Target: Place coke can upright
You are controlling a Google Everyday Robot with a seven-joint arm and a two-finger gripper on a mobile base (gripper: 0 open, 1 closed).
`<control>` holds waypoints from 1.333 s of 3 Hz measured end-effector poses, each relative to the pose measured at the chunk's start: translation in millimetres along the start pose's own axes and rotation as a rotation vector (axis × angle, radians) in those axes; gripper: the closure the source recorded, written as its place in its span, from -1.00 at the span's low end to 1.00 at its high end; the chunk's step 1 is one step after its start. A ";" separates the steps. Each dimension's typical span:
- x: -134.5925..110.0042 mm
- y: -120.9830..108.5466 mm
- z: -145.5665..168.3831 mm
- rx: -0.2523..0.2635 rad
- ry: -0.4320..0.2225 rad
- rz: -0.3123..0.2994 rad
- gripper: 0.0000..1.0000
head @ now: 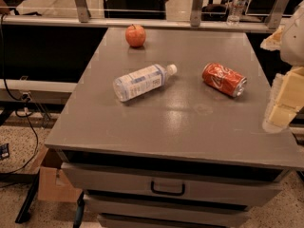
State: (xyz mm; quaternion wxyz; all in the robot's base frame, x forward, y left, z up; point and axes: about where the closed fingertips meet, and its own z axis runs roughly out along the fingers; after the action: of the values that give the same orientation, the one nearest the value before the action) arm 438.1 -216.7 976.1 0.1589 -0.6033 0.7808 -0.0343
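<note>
The red coke can point(223, 79) lies on its side on the right part of the grey cabinet top point(180, 122), its silver top facing the front right. My gripper point(284, 101) is at the right edge of the view, blurred and close to the camera, to the right of the can and apart from it. Nothing shows in its grasp.
A clear plastic water bottle point(142, 81) lies on its side left of the can. A red apple point(135, 35) sits near the far edge. The cabinet has a drawer with a black handle point(167, 189). Another bottle point(236, 6) stands on the ledge behind.
</note>
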 end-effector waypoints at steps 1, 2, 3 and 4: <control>0.1 -0.2 0.0 0.001 -0.001 0.001 -1.00; 10.1 -19.0 -0.2 0.037 -0.039 0.114 -1.00; 22.8 -56.2 5.1 0.058 -0.074 0.260 -1.00; 29.1 -97.4 17.9 0.073 -0.065 0.387 -1.00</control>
State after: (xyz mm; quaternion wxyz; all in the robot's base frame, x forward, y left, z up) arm 527.5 -268.2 977.1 0.2096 -0.4366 0.8748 -0.0120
